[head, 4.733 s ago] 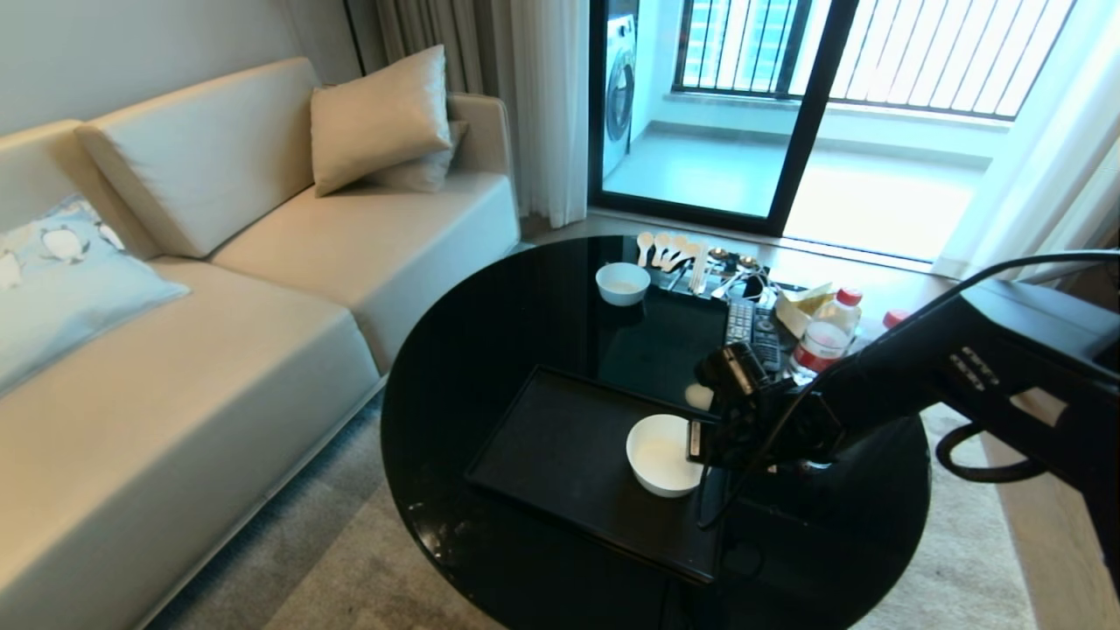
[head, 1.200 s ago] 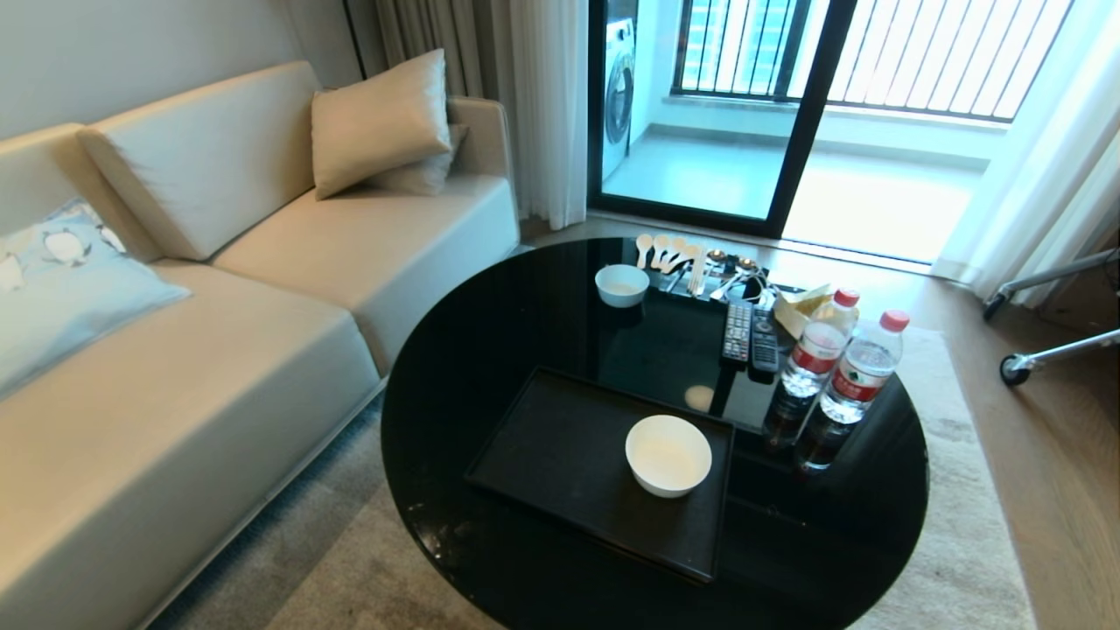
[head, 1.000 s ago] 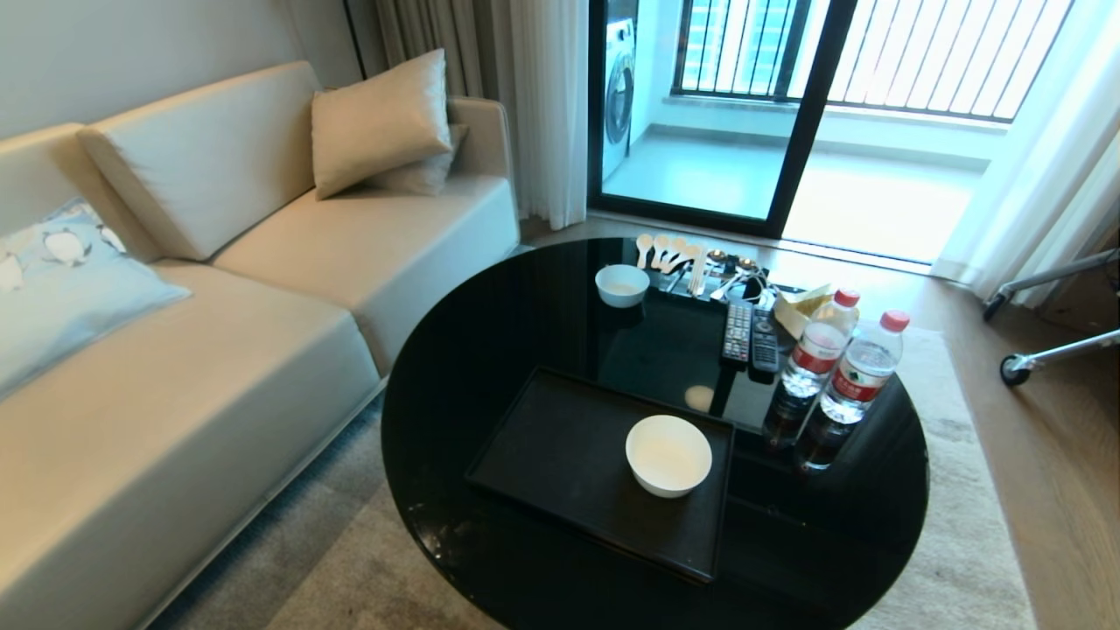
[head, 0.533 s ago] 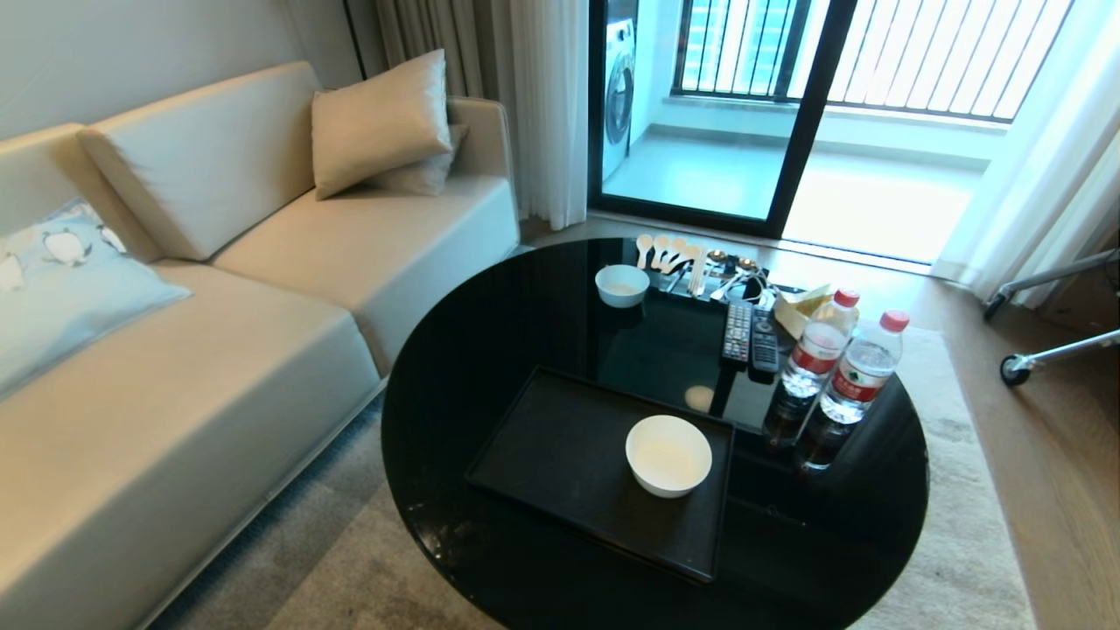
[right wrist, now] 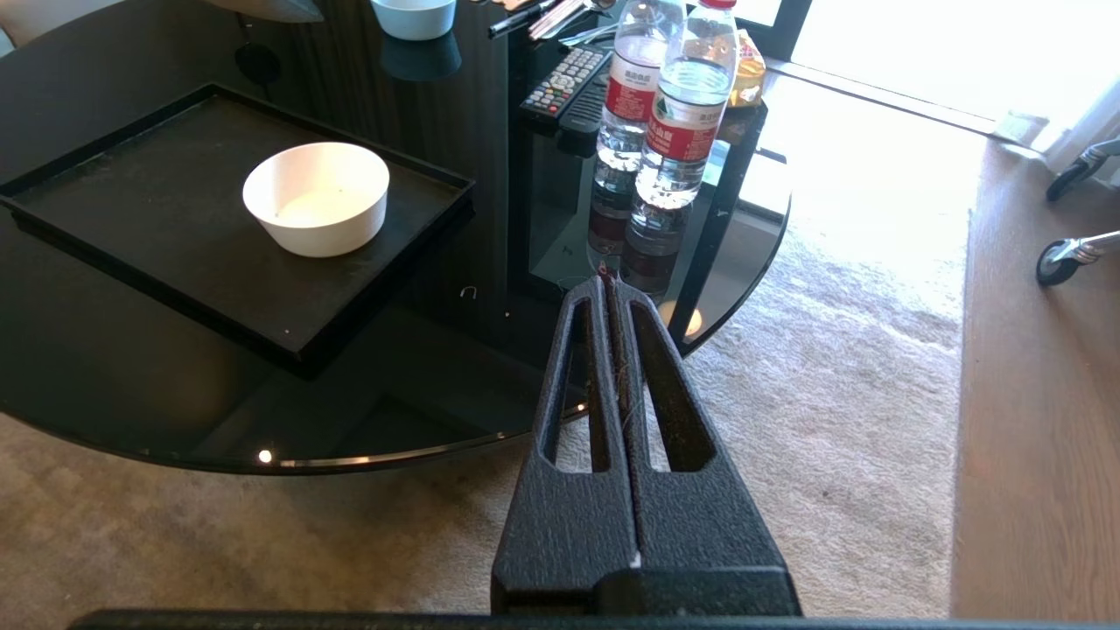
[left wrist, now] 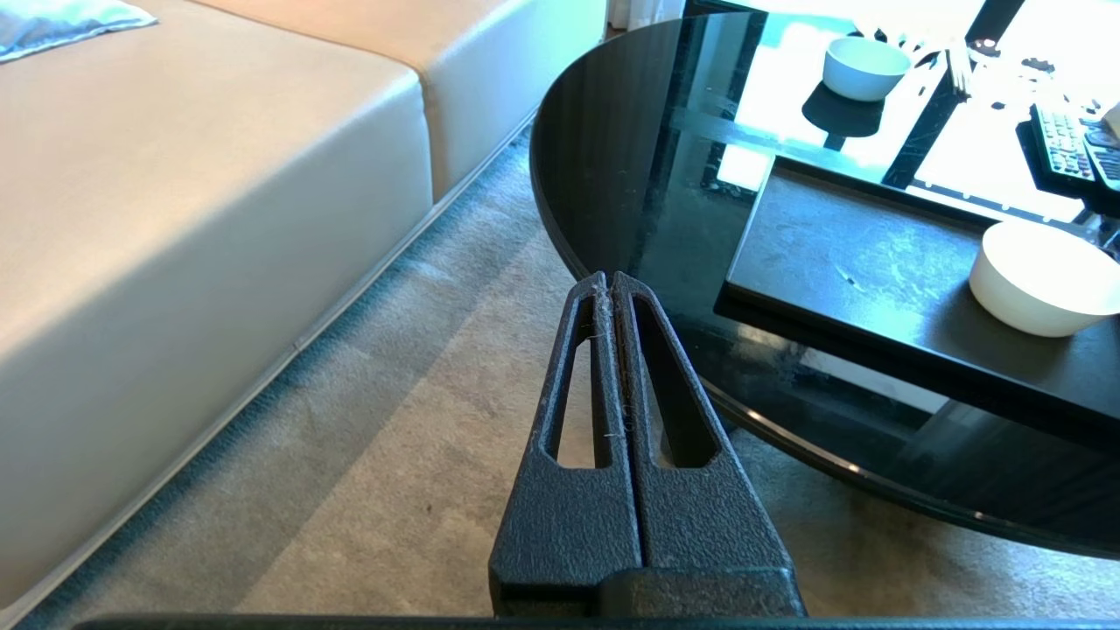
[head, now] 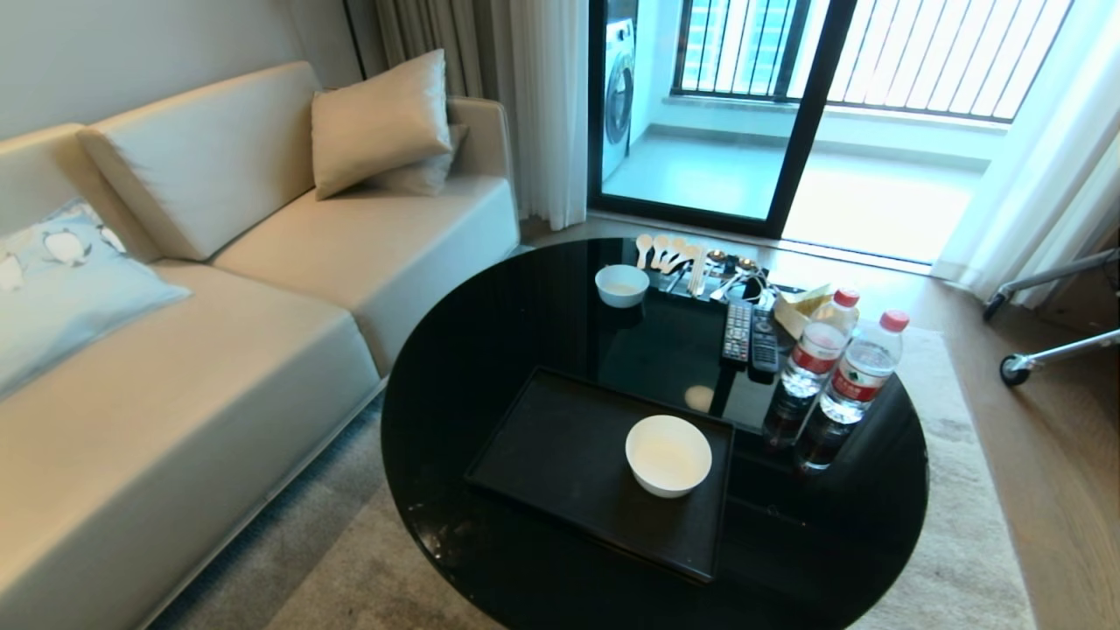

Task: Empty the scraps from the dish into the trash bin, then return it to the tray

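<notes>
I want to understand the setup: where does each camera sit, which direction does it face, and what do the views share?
Head view: high, looking down at the round table and sofa; no arm shows.
Left wrist view: low beside the table, facing the sofa side; shut left gripper shows.
Right wrist view: low, facing the water bottles; shut right gripper shows.
Shared by all: the dish on the tray.

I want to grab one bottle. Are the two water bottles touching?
Cannot tell. In the right wrist view the water bottles overlap; the head view shows them close together, with neither a clear gap nor clear contact.
</notes>
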`<state>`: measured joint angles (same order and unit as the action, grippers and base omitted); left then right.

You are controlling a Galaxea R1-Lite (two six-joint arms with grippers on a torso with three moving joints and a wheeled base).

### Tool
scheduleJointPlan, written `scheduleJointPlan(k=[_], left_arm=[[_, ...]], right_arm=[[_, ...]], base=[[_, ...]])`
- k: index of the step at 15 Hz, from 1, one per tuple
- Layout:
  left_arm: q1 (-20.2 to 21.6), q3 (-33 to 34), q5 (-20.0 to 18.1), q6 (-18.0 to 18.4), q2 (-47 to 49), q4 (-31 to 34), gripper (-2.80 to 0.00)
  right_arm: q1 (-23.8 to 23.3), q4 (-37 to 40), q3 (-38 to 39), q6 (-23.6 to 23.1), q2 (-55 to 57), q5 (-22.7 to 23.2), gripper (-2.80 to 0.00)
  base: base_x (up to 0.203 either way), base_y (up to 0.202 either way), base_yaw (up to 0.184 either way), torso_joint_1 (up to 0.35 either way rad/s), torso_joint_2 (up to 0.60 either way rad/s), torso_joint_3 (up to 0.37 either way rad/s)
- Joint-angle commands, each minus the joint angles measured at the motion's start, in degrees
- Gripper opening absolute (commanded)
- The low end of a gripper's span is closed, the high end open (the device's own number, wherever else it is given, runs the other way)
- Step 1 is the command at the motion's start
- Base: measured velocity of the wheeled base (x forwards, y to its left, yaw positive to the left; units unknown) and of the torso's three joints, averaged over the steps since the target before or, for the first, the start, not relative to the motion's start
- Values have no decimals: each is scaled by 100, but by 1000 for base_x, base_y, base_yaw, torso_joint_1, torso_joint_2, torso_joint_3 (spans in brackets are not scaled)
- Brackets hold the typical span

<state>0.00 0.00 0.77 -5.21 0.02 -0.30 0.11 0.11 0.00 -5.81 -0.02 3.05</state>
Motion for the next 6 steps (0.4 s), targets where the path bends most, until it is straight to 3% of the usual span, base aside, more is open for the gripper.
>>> scheduleJointPlan(k=[1, 6], left_arm=[[0, 0, 2, -7, -2, -5, -280], [0, 0, 2, -7, -2, -5, -280]], right_arm=[[7, -2, 0, -7, 11, -6, -280], [7, -11, 0, 221, 5, -6, -280]], base=[[0, 0, 0, 0, 0, 0], [0, 0, 0, 0, 0, 0]])
